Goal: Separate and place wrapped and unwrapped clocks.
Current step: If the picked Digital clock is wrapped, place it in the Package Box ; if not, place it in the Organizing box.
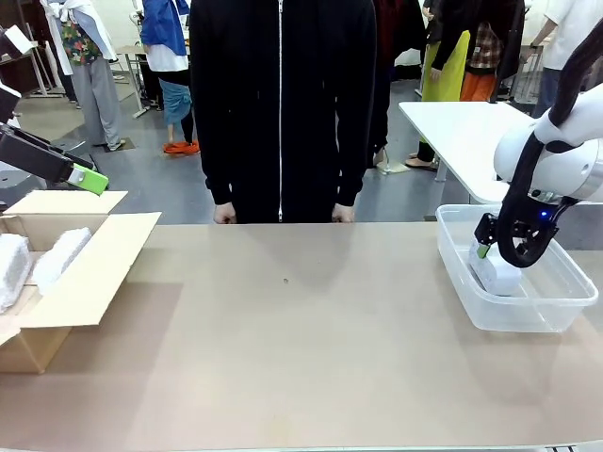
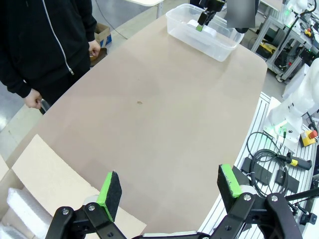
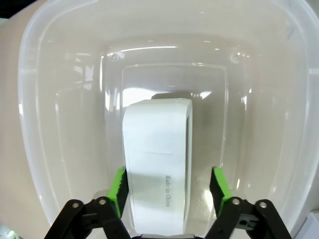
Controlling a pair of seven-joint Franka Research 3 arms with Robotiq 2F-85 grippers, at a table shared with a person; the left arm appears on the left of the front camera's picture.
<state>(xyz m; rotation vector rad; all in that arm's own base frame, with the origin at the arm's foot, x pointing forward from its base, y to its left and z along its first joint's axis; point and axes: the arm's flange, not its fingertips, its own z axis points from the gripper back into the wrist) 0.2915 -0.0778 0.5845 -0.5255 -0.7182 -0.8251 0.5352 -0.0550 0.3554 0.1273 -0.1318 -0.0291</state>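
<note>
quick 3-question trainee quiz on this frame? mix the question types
1. True or false: the unwrapped clock lies inside the clear plastic bin.
2. Where are the two wrapped clocks? A) in the cardboard box B) in the clear bin C) in the person's hands
3. Fill in: in the right wrist view, the right gripper has a green pad on either side of the bare clock, with a visible ___ on one side.

Key: 1 true. 2 A. 3 gap: the jaws look parted, so the clock seems just released. The left gripper is open above the table.
</note>
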